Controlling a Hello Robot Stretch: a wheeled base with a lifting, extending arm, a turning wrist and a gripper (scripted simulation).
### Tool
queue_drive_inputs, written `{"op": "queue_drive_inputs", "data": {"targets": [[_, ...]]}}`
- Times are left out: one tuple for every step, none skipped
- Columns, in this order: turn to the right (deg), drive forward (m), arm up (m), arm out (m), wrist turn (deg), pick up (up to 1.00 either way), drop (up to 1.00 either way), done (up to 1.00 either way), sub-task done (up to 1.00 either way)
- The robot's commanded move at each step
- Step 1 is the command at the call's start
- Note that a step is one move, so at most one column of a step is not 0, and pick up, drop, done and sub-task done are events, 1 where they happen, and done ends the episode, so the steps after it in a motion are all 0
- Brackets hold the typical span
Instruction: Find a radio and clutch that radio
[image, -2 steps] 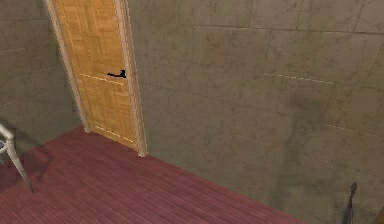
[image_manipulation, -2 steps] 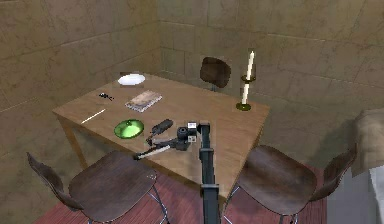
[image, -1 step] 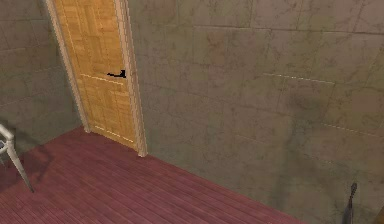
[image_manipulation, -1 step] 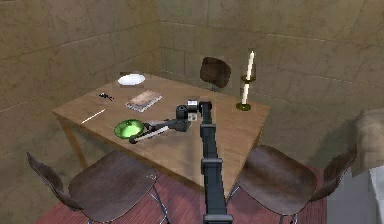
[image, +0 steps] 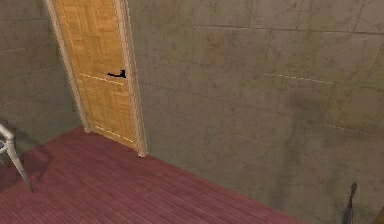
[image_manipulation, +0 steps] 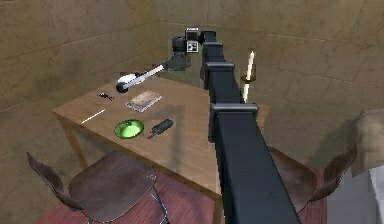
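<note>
Arm side view shows the gripper (image_manipulation: 181, 52) far across the table (image_manipulation: 75, 110); whether it holds anything is unclear.

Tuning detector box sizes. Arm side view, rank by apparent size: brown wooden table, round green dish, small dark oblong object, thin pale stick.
1. brown wooden table
2. round green dish
3. small dark oblong object
4. thin pale stick; about as long as the object, but thinner.

the dark arm (image_manipulation: 236, 130) stretches far out, white marked squares (image_manipulation: 191, 36) at its end, the tool (image_manipulation: 181, 58) just left of them; whether it holds anything is unclear.
</note>
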Motion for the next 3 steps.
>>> {"op": "queue_drive_inputs", "data": {"targets": [[0.0,0.00,0.00,0.00,-45.0,0.00,0.00,0.00,0.00],[0.0,0.00,0.00,0.00,-15.0,0.00,0.00,0.00,0.00],[0.0,0.00,0.00,-0.48,0.0,0.00,0.00,0.00,0.00]]}}
